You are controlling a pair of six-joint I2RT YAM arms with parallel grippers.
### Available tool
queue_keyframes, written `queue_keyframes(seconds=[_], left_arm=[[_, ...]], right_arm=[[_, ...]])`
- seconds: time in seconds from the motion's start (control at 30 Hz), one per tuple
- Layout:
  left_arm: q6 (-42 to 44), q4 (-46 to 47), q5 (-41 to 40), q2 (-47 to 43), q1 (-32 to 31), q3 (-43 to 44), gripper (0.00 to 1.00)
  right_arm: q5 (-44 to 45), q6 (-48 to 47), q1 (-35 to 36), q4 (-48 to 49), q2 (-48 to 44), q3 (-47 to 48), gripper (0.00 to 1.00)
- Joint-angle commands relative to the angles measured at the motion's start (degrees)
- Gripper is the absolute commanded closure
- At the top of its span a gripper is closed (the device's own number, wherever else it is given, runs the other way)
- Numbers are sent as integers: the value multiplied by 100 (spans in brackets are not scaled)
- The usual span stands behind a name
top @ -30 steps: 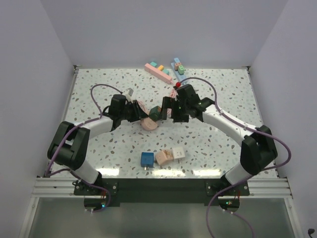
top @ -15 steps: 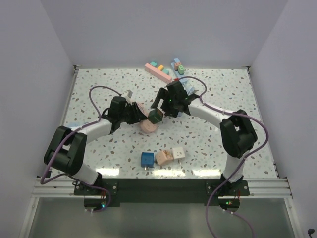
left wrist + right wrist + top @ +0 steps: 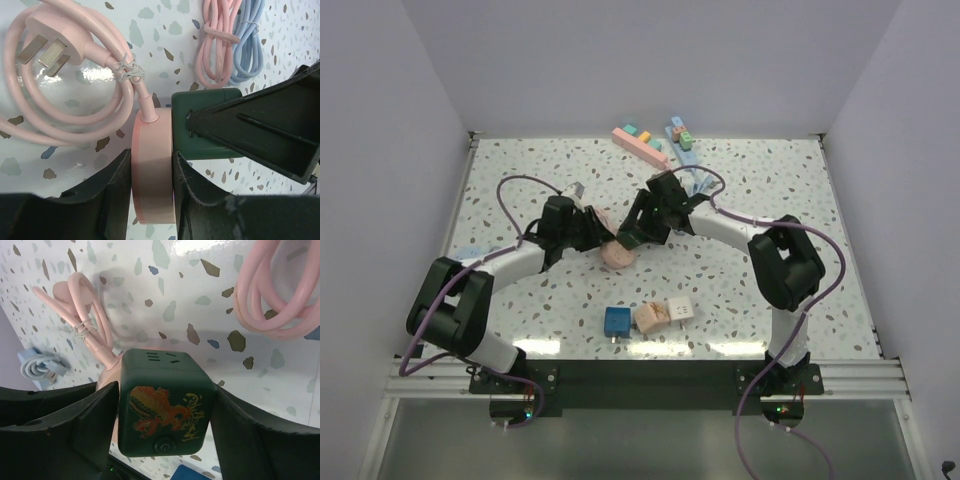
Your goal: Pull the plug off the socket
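Observation:
A dark green cube socket (image 3: 167, 405) with a dragon print is between the fingers of my right gripper (image 3: 167, 412), which is closing on it. A round pink plug (image 3: 152, 170) sits pressed flat against the socket's side (image 3: 200, 125). My left gripper (image 3: 151, 162) is shut on the plug's two flat faces. In the top view the plug (image 3: 618, 253) and socket (image 3: 632, 232) sit joined mid-table, with the left gripper (image 3: 604, 240) coming from the left and the right gripper (image 3: 640, 226) from the right. The plug's pink cable (image 3: 75, 100) coils away to a three-pin plug (image 3: 47, 30).
Three small adapters lie near the front: blue (image 3: 616, 320), peach (image 3: 650, 318) and white (image 3: 678, 310). Pink and blue power strips (image 3: 642, 146) lie at the back edge. Tied pink and blue cable bundles (image 3: 235, 45) lie behind the socket.
The right arm has folded in, its elbow swinging left and back and its wrist turning. The socket and plug stay joined in about the same place. The left arm has barely moved.

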Motion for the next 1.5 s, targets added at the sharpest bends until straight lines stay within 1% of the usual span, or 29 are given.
queue_keyframes(seconds=[0.0,0.03,0.07,0.13,0.17,0.27,0.3,0.33,0.43,0.53,0.57,0.6,0.63,0.67,0.7,0.73,0.77,0.9,1.13,1.17,1.23,1.3,1.37,1.47], left_arm=[[-66,308,-89,-230,-28,2,100],[-76,343,-80,-221,-28,-33,100],[-102,370,-88,-212,-28,-51,100],[-155,405,-123,-195,-28,-104,100],[-172,449,-115,-186,-28,-130,100],[-225,458,-238,-151,-28,-218,100],[-234,458,-290,-142,-36,-270,100],[-234,458,-386,-124,-36,-288,100],[-199,388,-676,-81,-28,-385,100],[-15,195,-888,-2,-19,-412,100],[29,72,-949,25,-19,-394,100],[117,19,-1037,25,-10,-403,100],[161,-8,-1073,34,-19,-394,100],[214,-86,-1108,43,-19,-385,100],[275,-157,-1134,69,-19,-324,100],[302,-201,-1195,95,-19,-289,100],[311,-271,-1213,122,-19,-262,100],[294,-315,-1231,157,-19,-87,100],[215,-368,-1214,236,-19,168,100],[188,-351,-1214,245,-19,186,100],[170,-351,-1213,271,-19,204,100],[135,-316,-1187,262,-19,221,100],[135,-97,-1065,210,-28,178,100],[188,141,-801,218,-36,203,100]], right_arm=[[-307,291,53,558,71,-124,34],[-447,422,53,655,149,-194,39],[-518,493,53,847,176,-229,51],[-545,598,71,971,203,-334,63],[-562,634,88,1102,177,-396,74],[-641,696,80,1331,71,-624,83],[-694,713,71,1367,71,-677,93],[-747,722,71,1367,45,-747,99],[-1063,705,-52,1534,-183,-1001,100],[-1247,380,-341,1228,-675,-1065,100],[-1292,240,-534,887,-807,-1038,100],[-1301,-101,-614,684,-982,-986,100],[-1318,-339,-693,430,-1027,-716,100],[-1292,-602,-781,-287,-1045,-495,100],[-1222,-1101,-790,-607,-1045,-293,100],[-1135,-1263,-782,-845,-1071,22,100],[-1116,-1369,-790,-1082,-1098,95,100],[-993,-1423,-790,-1155,-1361,26,100],[-1160,-1054,-764,-418,-1845,-660,100],[-1282,-1045,-712,-312,-1836,-686,100],[-1240,-1141,-545,-459,-1810,-625,100],[-1265,-1211,-439,-408,-1731,-625,100],[-1257,-1246,-272,-277,-1600,-634,100],[-1424,-1282,-237,-66,-1257,-529,100]])
